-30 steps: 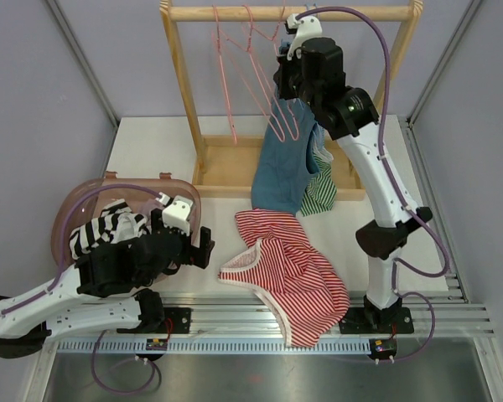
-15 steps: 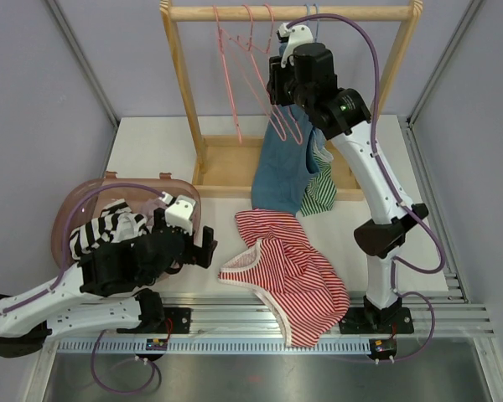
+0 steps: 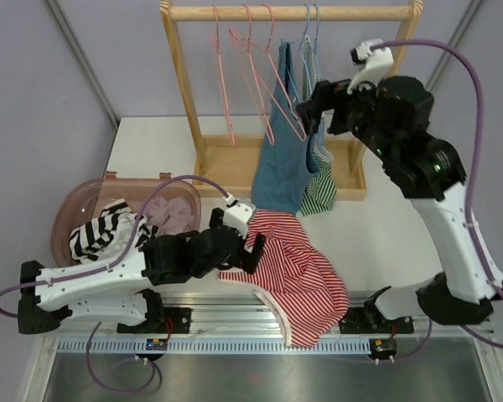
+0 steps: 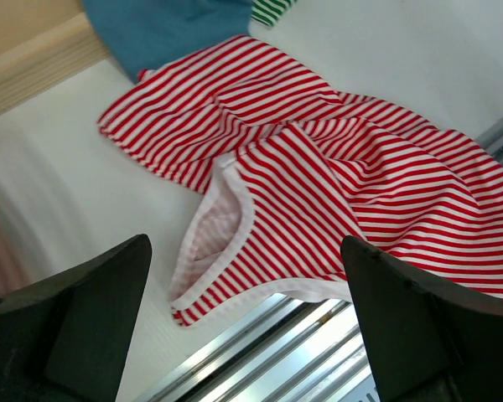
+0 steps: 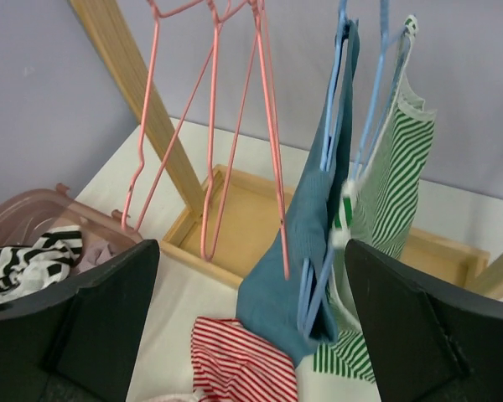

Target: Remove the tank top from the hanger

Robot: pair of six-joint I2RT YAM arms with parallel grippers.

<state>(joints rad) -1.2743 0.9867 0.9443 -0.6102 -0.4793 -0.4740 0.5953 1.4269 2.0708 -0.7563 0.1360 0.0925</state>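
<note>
A blue tank top (image 3: 278, 163) hangs on a blue hanger (image 5: 331, 109) from the wooden rack's rail (image 3: 352, 12). Behind it a green-striped tank top (image 3: 321, 191) hangs on a second blue hanger. A red-and-white striped tank top (image 3: 289, 260) lies crumpled on the table, off any hanger. My right gripper (image 3: 318, 107) is open in the air just right of the hanging tops, holding nothing; the wrist view shows the blue tank top (image 5: 310, 243) ahead between its fingers. My left gripper (image 3: 237, 239) is open low over the red top's (image 4: 318, 193) left edge.
Three empty pink hangers (image 3: 251, 75) hang left of the blue one. The rack's wooden base (image 3: 226, 167) sits on the table. A pink basket (image 3: 75, 205) at the left holds a black-and-white striped garment (image 3: 101, 234). A metal rail (image 3: 235, 310) runs along the near edge.
The right gripper opened and pulled back to the right, away from the rail. The left arm swung right from the basket to the red striped top.
</note>
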